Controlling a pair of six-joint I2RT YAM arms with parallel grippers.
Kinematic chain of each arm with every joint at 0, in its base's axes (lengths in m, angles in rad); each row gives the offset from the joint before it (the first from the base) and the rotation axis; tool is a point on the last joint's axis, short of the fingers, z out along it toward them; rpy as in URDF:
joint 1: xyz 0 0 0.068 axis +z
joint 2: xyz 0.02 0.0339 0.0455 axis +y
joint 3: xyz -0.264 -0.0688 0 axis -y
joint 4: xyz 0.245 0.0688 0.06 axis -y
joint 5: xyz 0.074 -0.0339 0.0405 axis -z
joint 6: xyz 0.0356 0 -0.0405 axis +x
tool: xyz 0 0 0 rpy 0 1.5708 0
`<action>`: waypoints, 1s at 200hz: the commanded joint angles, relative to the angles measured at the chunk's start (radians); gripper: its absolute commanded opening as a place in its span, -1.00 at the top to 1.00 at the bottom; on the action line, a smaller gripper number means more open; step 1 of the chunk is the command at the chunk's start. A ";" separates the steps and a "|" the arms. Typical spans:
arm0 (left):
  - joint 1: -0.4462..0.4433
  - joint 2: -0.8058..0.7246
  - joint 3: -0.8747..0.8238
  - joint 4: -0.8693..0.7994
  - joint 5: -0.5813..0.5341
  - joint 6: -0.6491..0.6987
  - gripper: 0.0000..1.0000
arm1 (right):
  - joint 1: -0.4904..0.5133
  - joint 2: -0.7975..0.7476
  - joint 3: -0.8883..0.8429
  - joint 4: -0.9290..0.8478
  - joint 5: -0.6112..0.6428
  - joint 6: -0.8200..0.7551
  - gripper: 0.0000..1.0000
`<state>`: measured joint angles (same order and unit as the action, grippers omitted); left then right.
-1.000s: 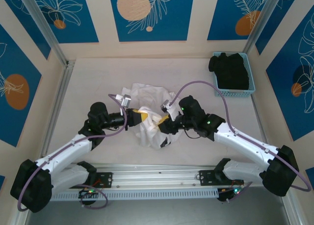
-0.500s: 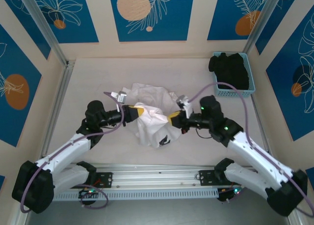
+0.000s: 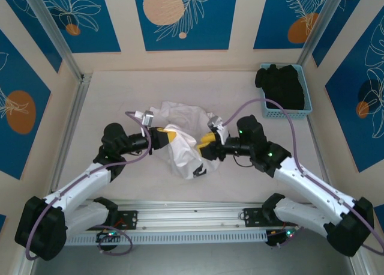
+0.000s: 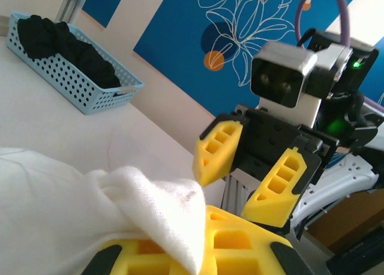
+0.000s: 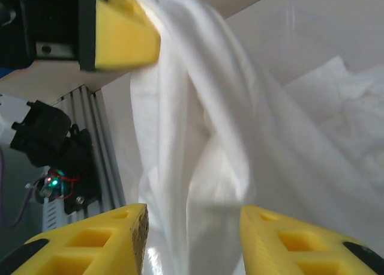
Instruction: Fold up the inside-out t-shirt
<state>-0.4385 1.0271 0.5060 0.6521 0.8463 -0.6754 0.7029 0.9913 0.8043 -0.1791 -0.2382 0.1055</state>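
Inside-out t-shirt (image 3: pixel 183 150): white, soft, wrinkled cotton, crumpled mound at frame centre on pale table (image 3: pixel 120 95). Left gripper (image 3: pixel 171 134) clamped on bunched fold, weave visible close up. Right gripper (image 3: pixel 207 144): yellow foam fingers spread, cloth hanging loose between them. Since half-second ago, right wrist shifted left, nearer left gripper. Print hard to make out.
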 commanded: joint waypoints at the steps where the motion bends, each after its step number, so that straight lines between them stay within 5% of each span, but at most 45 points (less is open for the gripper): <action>1: 0.009 0.004 0.009 0.064 0.040 -0.002 1.00 | 0.050 0.090 0.060 -0.033 0.125 -0.070 0.02; 34: 0.009 -0.005 0.005 0.056 0.039 0.002 1.00 | 0.064 0.184 0.092 -0.013 0.174 -0.055 0.09; 52: 0.009 -0.015 0.002 0.031 0.031 0.024 1.00 | 0.047 0.190 0.095 -0.010 0.158 -0.026 0.54; 83: 0.009 -0.040 -0.011 -0.035 -0.023 0.083 1.00 | -0.034 0.138 0.041 0.109 -0.142 0.086 1.00; 110: 0.011 -0.050 0.003 -0.135 -0.161 0.115 1.00 | -0.047 0.135 -0.009 0.271 -0.321 0.196 1.00; 115: 0.010 -0.057 0.015 -0.191 -0.222 0.130 0.99 | -0.043 0.133 -0.014 0.291 -0.312 0.210 1.00; 143: -0.003 -0.109 0.130 -0.688 -0.639 0.175 0.12 | 0.044 0.140 -0.019 0.303 -0.059 0.192 1.00; 157: -0.031 -0.162 0.152 -0.857 -0.752 0.168 -0.03 | 0.088 0.159 -0.015 0.305 0.063 0.177 1.00; 177: -0.050 -0.264 0.119 -0.902 -0.665 0.078 -0.10 | 0.133 0.194 -0.007 0.314 0.168 0.158 1.00; 200: -0.051 -0.279 0.050 -0.680 -0.445 -0.122 -0.16 | 0.190 0.224 -0.004 0.325 0.255 0.096 1.00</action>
<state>-0.4808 0.7578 0.6022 -0.0929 0.2695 -0.6128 0.8452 1.1893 0.7898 0.1032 -0.1402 0.2653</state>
